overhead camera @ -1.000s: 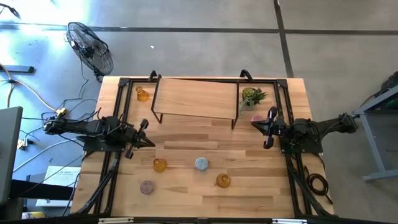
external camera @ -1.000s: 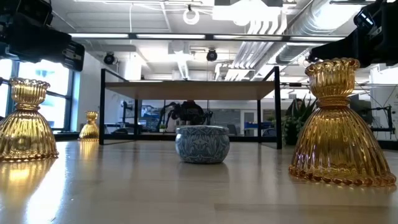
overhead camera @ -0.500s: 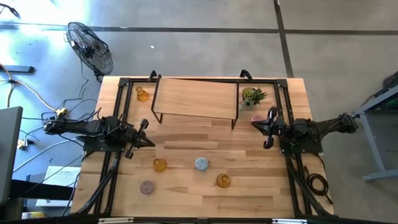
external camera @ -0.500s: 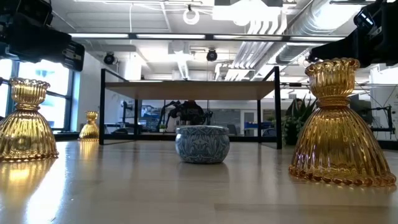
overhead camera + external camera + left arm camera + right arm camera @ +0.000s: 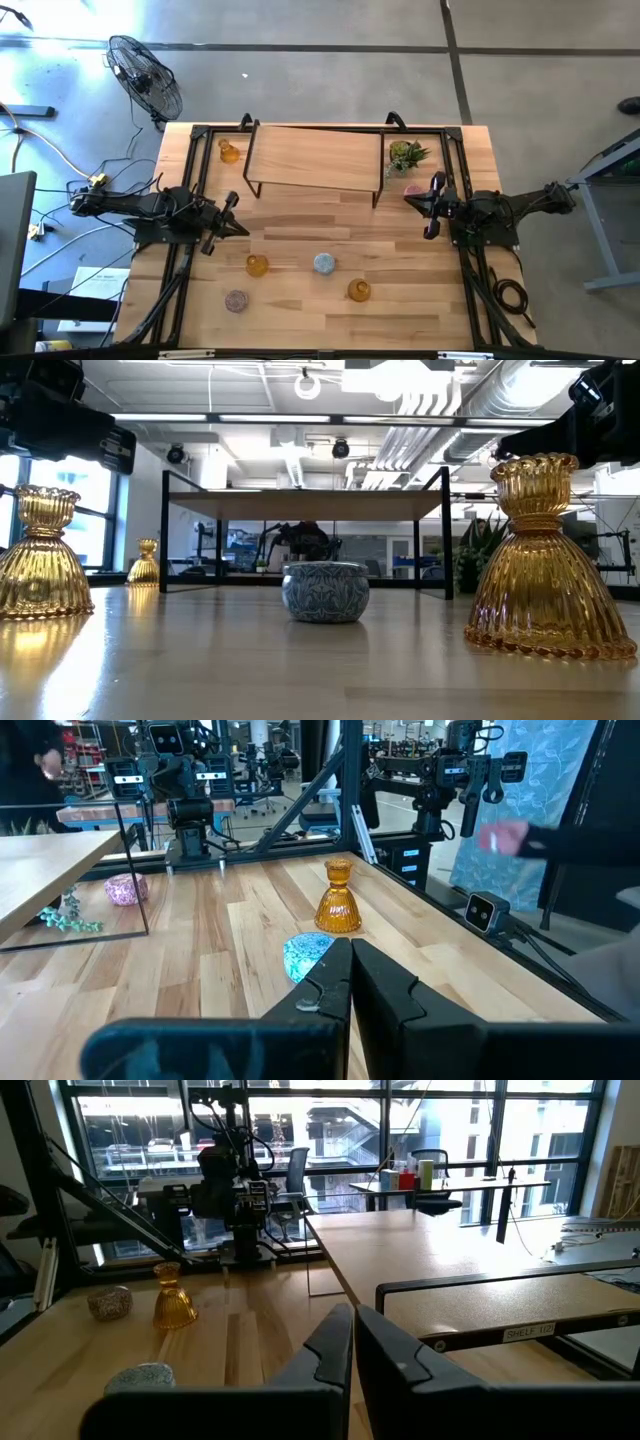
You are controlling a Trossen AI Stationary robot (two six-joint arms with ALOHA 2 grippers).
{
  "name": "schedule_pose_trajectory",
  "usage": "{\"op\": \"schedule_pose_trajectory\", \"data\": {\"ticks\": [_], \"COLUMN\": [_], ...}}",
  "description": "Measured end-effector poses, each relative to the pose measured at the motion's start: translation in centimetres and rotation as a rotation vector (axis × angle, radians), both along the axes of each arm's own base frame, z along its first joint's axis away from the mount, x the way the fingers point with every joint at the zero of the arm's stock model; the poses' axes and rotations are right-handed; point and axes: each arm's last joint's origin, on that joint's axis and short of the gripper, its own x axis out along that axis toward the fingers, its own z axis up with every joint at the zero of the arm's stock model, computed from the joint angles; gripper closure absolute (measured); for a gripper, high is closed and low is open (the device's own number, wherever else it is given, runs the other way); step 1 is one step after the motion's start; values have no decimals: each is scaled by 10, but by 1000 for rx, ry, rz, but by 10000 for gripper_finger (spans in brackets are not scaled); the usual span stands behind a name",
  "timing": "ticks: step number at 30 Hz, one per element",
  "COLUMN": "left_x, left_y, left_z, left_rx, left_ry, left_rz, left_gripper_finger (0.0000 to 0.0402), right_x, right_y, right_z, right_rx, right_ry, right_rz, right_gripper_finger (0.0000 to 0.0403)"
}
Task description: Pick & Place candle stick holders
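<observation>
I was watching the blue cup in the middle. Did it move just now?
No. The blue-grey holder sits at the same spot, between the two amber holders, in front of the wooden shelf.

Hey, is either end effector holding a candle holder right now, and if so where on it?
Nothing is held. The left end effector and right end effector are both shut and empty, above the table.
</observation>
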Motion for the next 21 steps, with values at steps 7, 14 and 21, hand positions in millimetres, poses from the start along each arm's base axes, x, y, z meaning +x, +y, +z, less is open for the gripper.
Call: {"op": "schedule_pose_trajectory", "data": {"ticks": [7, 14, 21], "left_x": [0, 0, 0], "left_y": [0, 0, 0], "left_z": [0, 0, 0], "left_rx": [0, 0, 0], "left_ry": [0, 0, 0], "left_rz": [0, 0, 0], "left_gripper_finger": [396, 396, 396], "right_x": [0, 0, -1], "right_y": [0, 0, 0], "right_z": [0, 0, 6], "right_rx": [0, 4, 119], "right_ry": [0, -6, -94], "right_rz": [0, 0, 22], "right_gripper_finger": [391, 391, 391]}}
